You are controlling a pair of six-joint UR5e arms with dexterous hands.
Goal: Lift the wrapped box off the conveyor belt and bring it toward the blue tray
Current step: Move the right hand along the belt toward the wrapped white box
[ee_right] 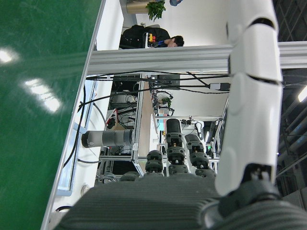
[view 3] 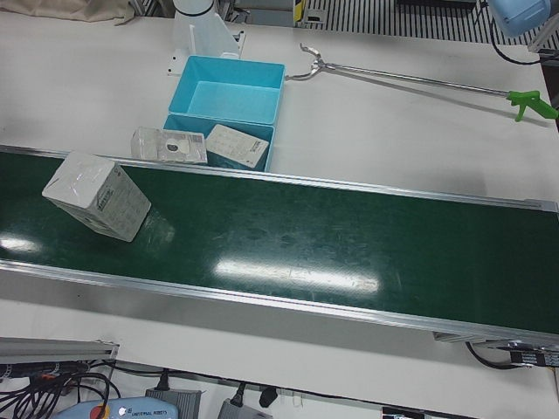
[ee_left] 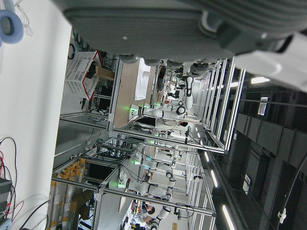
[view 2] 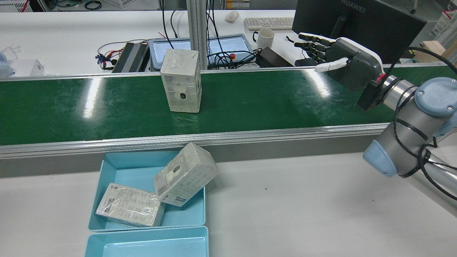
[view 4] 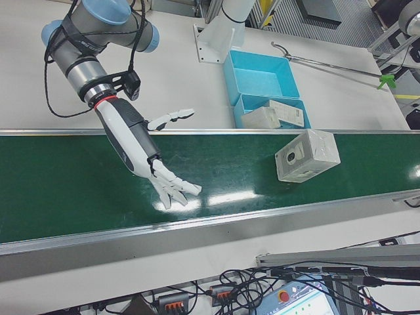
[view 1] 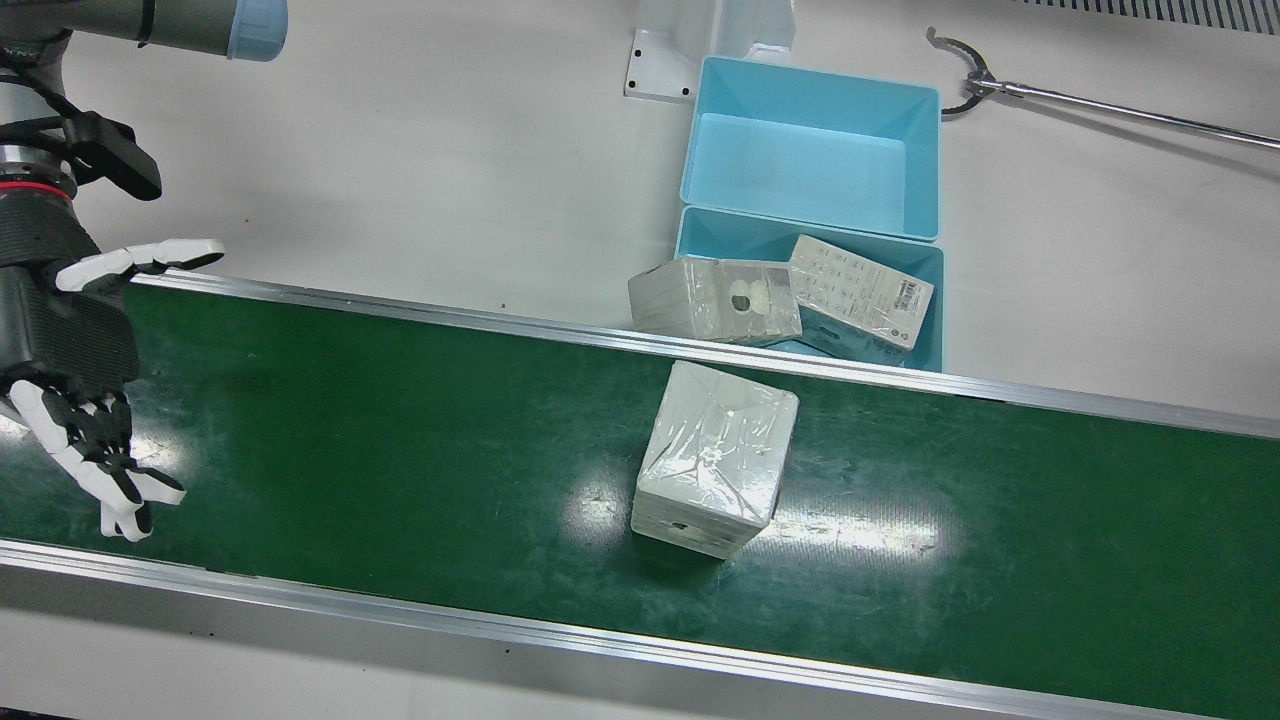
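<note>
A white box wrapped in clear film (view 1: 715,460) stands on the green conveyor belt (view 1: 400,450), also seen as the wrapped box (view 2: 181,80) (view 3: 96,196) (view 4: 307,155). My right hand (view 1: 70,340) (view 2: 342,60) (view 4: 131,141) hovers open over the belt far from the box, fingers spread, holding nothing. A blue tray (view 1: 935,300) (view 2: 107,171) just beyond the belt's rail holds two wrapped boxes, one leaning on its rim. My left hand (ee_left: 158,28) shows as a dark palm in its own view, with fingertips just past its edge and a blurred white thumb.
A second, empty blue tray (view 1: 810,165) (view 2: 146,246) adjoins the first. A long metal reach tool (view 1: 1100,105) (view 3: 410,78) lies on the white table. Beyond the belt stand a monitor (view 2: 357,18), a mug (view 2: 266,37) and cables. A person (ee_right: 153,36) sits far off.
</note>
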